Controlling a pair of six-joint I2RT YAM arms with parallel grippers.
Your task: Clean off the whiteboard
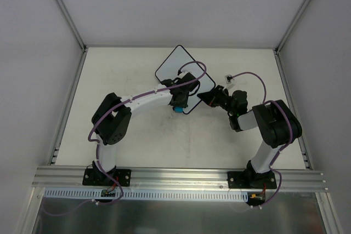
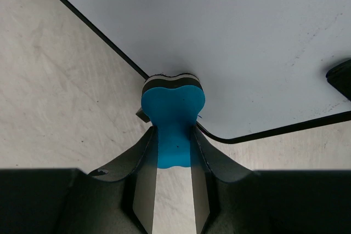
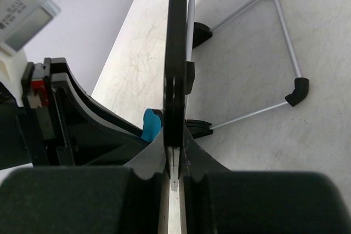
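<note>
Well, your whiteboard [image 1: 178, 67] lies toward the far middle of the table [image 1: 120, 69], turned so that from above it reads as a diamond. It is a flat, glossy white panel with rounded corners and a thin black rim, and its face shows only a few faint specks. Your left gripper [image 2: 173, 135] is clamped on the eraser [image 2: 173, 105], a soft blue foam block pinched into a waist between the smooth grey fingers [image 2: 145, 190]. The eraser's dark felt end lies across the board's rim, just beside the board's near rounded corner. Your right gripper [image 3: 174, 146] is closed on the board itself. In its wrist view the board is edge-on, with the black rim a narrow strip caught between the two fingers. On the board's back a wire stand [image 3: 287, 39] is clipped on and splayed outward, made of thin silver rods with black plastic elbows. I cannot tell how far the board is tipped up off the table. The tabletop is pale, matte and finely scratched. Both grippers crowd the board's near edge — the left one's black body sits just beside the board's face, close to the right fingers. A purple cable [image 1: 204, 69] loops over the board. Grey walls [image 1: 181, 4] stand beyond the board and to both sides of it. The widest stretch of tabletop lies between the board and the left arm's side, and between the board and the aluminium rail [image 1: 181, 176] at the near edge.
</note>
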